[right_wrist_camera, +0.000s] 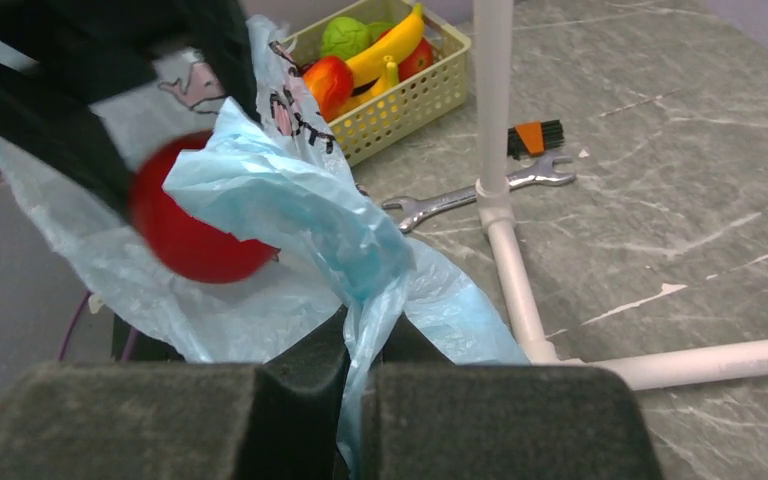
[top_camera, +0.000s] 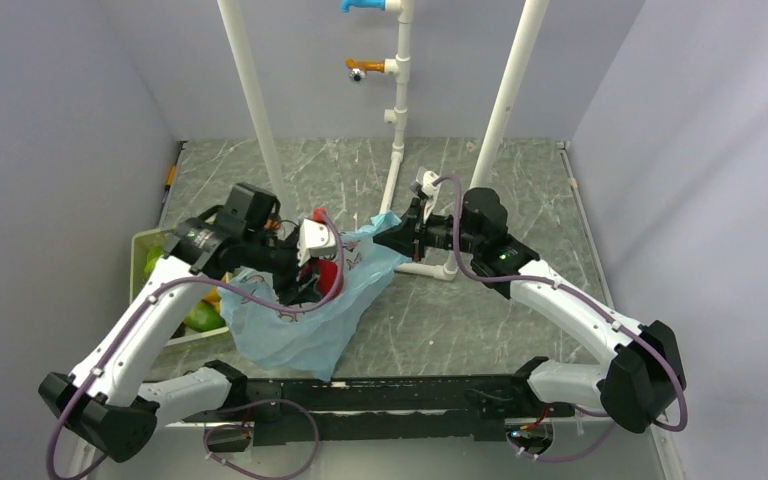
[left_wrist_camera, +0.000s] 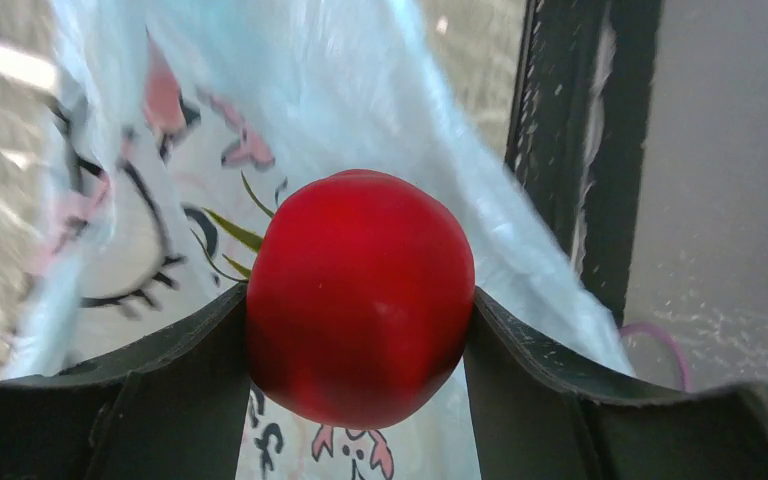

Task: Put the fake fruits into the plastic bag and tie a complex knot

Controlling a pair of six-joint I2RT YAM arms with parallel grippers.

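Two-handed loading: clamping a glossy, likely slick red fruit (left_wrist_camera: 360,250) across its middle between left gripper (left_wrist_camera: 358,320) jaws, thin, limp plastic bag (right_wrist_camera: 260,190) just beyond them, rim pinched in the clenched right gripper (right_wrist_camera: 360,365).

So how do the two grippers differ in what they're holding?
The left gripper is shut on the round red fruit; the right gripper pinches an edge of the plastic bag. The left's jaws stand wide around the fruit; the right's nearly meet. Both are holding something.
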